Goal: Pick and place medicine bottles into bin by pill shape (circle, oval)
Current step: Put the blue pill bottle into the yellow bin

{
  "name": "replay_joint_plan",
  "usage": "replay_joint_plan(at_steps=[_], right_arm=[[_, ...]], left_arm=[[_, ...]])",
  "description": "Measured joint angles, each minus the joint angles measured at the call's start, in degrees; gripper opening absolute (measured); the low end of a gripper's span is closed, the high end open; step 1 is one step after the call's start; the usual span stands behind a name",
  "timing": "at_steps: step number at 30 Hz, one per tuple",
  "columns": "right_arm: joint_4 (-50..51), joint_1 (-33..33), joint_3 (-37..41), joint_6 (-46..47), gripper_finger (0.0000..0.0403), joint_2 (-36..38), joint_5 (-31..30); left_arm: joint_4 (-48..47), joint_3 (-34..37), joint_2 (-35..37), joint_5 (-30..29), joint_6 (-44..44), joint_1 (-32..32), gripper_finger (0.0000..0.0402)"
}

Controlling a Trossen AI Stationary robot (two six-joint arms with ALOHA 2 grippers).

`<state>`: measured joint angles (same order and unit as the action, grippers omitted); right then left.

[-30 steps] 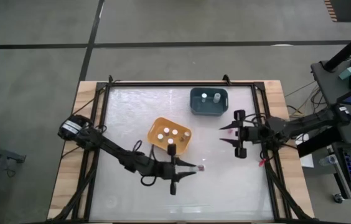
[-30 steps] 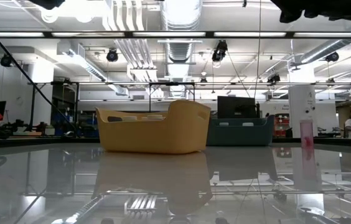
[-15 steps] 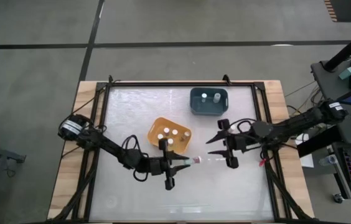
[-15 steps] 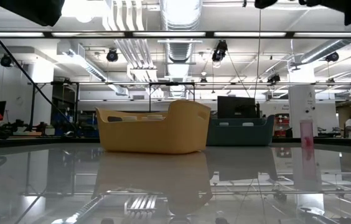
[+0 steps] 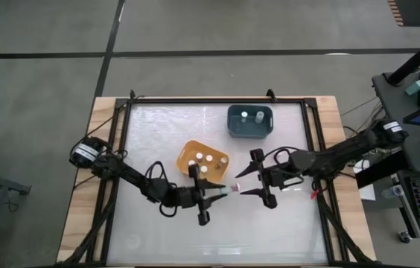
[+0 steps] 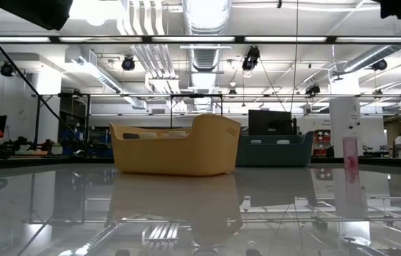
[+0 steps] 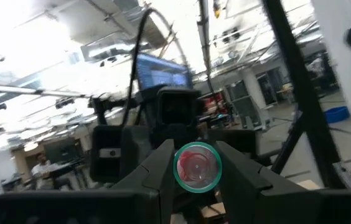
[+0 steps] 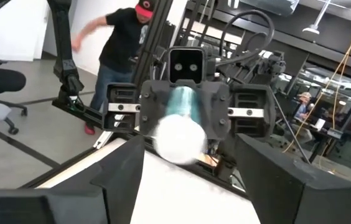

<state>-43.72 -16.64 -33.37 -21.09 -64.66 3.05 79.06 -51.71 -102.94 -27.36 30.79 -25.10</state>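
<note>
From above, the left gripper [image 5: 217, 193] pinches a bottle [image 5: 228, 191] lying flat, its long way pointing at 3 o'clock toward the right gripper [image 5: 246, 181], whose jaws are spread wide. Its wrist view shows the bottle [image 8: 178, 124] end-on between them.

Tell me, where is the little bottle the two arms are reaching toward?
In the high view the bottle is held lengthwise in the left gripper, just right of the orange tub, with the right gripper open around its far end.
</note>
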Motion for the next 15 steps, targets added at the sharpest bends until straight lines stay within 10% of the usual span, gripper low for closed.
replay_joint_plan(at_steps=[15], right_arm=[[-1.6,0.0,-1.5,0.1,0.0201,-2.0,-0.1]], left_arm=[[0.2,0.1,0.0,-3.1,-0.1,0.4,0.0080]])
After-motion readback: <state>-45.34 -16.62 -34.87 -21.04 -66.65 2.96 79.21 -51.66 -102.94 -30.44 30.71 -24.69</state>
